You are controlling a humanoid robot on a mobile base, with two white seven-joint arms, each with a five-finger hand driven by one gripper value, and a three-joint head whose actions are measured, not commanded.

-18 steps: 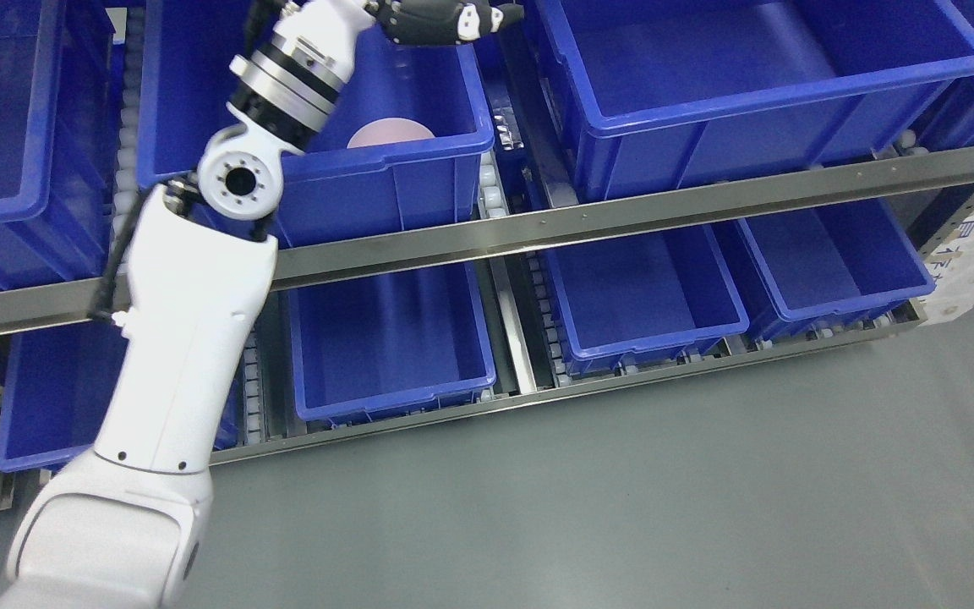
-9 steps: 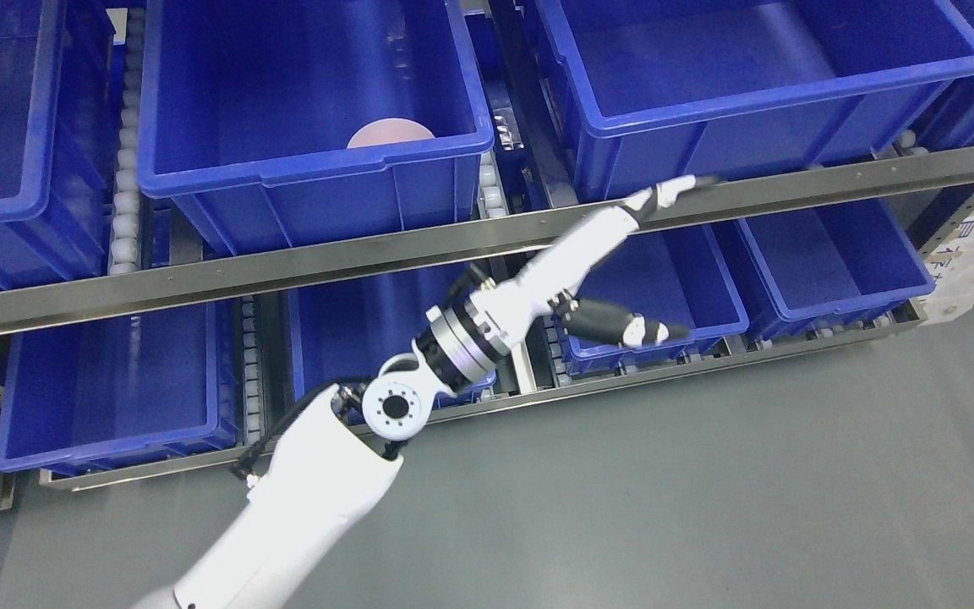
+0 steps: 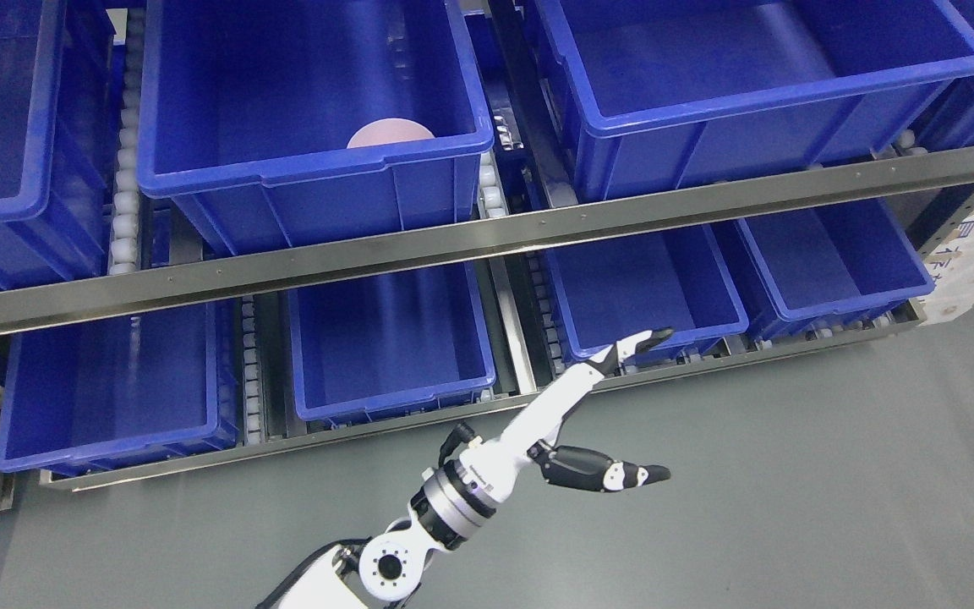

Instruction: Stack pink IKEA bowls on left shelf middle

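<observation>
Single head view, high, angled down at blue bin [image 3: 309, 161] shelving [image 3: 487, 237].

Only partial, unreadable characters show on the white sign [image 3: 973, 254] at right.

Steel shelving rack [image 3: 487, 241] with blue bins [image 3: 648, 296] over grey floor [image 3: 791, 491].

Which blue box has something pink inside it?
The upper-shelf blue box second from the left. A pink bowl peeks over its front wall; no other box shows anything inside.
</observation>
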